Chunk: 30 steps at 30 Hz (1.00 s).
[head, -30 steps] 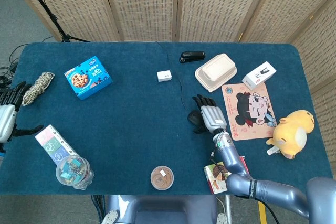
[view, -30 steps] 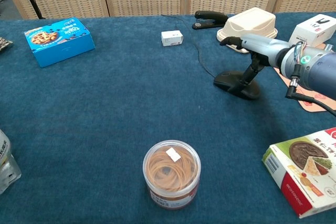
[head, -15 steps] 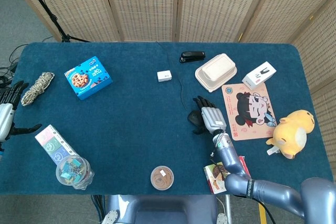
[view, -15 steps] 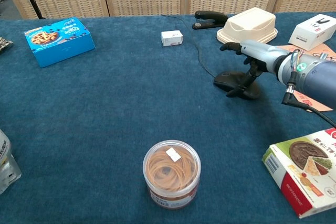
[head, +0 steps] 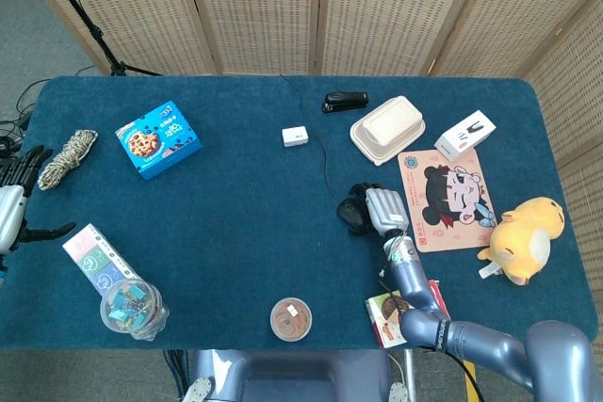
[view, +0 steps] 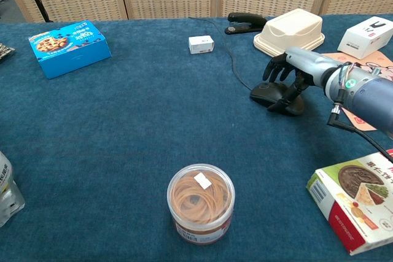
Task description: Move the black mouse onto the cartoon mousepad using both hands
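Observation:
The black mouse [head: 351,214] [view: 271,94] lies on the blue tablecloth, just left of the cartoon mousepad [head: 445,199] [view: 368,121]. My right hand [head: 383,208] [view: 298,69] is over the mouse's right side. Its fingers curl down over the top and the thumb presses the near side. The mouse's cable [view: 228,56] runs toward the back of the table. My left hand [head: 13,197] shows only in the head view, at the far left table edge, with fingers spread and holding nothing.
A beige food container [head: 387,128], a white box [head: 465,134] and a stapler [head: 345,101] stand behind the mousepad, with a yellow plush [head: 523,238] to its right. A snack box [view: 359,199] and a rubber-band jar [view: 201,202] sit near the front. A blue cookie box [head: 157,139] is at back left.
My right hand's fingers, stretched out above the mouse before, have curled down over it. The mouse has not moved. The left hand has barely shifted.

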Tool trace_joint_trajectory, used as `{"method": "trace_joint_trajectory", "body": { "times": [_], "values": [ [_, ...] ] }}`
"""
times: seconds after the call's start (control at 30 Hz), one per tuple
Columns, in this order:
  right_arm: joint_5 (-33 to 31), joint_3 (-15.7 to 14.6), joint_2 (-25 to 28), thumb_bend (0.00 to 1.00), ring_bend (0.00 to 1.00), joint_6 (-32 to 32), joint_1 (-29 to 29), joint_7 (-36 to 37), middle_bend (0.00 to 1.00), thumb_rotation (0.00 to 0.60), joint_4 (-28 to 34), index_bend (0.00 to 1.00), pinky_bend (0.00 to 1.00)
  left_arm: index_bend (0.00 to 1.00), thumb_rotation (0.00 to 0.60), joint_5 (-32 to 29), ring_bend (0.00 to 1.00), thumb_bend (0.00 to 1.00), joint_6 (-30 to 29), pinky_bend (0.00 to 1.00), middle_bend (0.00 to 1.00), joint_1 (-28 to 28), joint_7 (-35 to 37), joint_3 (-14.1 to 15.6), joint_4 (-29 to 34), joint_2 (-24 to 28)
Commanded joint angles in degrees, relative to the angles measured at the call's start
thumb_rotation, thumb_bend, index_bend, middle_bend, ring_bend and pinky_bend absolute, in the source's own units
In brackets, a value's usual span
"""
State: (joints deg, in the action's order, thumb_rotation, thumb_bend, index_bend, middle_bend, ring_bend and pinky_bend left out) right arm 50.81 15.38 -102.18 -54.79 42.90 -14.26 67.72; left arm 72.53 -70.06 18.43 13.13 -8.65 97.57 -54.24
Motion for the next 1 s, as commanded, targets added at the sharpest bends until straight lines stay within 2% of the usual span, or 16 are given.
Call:
{"method": "trace_joint_trajectory", "body": {
  "times": [0.03, 0.2, 0.3, 0.47, 0.73, 0.87, 1.0],
  "values": [
    [1.0, -0.2, -0.6, 0.04, 0.34, -0.8, -0.4, 0.2, 0.38, 0.600, -0.6, 0.39, 0.51, 0.00, 0.600, 0.0, 0.00, 0.11, 0.1, 0.00, 0.00, 0.0, 0.0, -0.1, 0.0, 0.0],
    [3.4, -0.3, -0.7, 0.23, 0.38, -2.6, -1.2, 1.2, 0.42, 0.600, -0.4, 0.43, 0.55, 0.00, 0.600, 0.3, 0.00, 0.11, 0.2, 0.00, 0.00, -0.2, 0.2, -0.1, 0.1, 0.1],
    [4.5, -0.1, -0.2, 0.28, 0.38, -3.5, -1.7, 1.5, 0.42, 0.600, 0.4, 0.44, 0.56, 0.00, 0.600, 0.5, 0.00, 0.11, 0.3, 0.00, 0.00, -0.2, 0.4, -0.2, 0.2, 0.2],
    [5.6, 0.8, 1.0, 0.31, 0.38, -5.3, -2.6, 2.0, 0.42, 0.600, 1.8, 0.44, 0.56, 0.00, 0.600, 0.7, 0.00, 0.11, 0.6, 0.00, 0.00, -0.3, 0.5, -0.2, 0.2, 0.2],
    [4.4, 4.6, 5.8, 0.35, 0.38, -8.8, -4.7, 2.8, 0.42, 0.600, 4.1, 0.44, 0.56, 0.00, 0.600, 0.8, 0.00, 0.11, 1.1, 0.00, 0.00, -0.2, 0.4, -0.2, 0.4, 0.2],
    [2.4, 6.4, 8.0, 0.35, 0.38, -10.0, -6.4, 3.7, 0.43, 0.600, 2.9, 0.44, 0.56, 0.00, 0.600, 0.8, 0.00, 0.11, 1.3, 0.00, 0.00, -0.2, 0.1, -0.2, 0.5, 0.1],
    [0.1, 7.0, 8.5, 0.35, 0.38, -9.2, -7.9, 5.1, 0.43, 0.600, -0.1, 0.44, 0.56, 0.00, 0.600, 0.5, 0.00, 0.11, 1.6, 0.00, 0.00, -0.1, -0.6, -0.3, 0.7, 0.0]
  ]
}}
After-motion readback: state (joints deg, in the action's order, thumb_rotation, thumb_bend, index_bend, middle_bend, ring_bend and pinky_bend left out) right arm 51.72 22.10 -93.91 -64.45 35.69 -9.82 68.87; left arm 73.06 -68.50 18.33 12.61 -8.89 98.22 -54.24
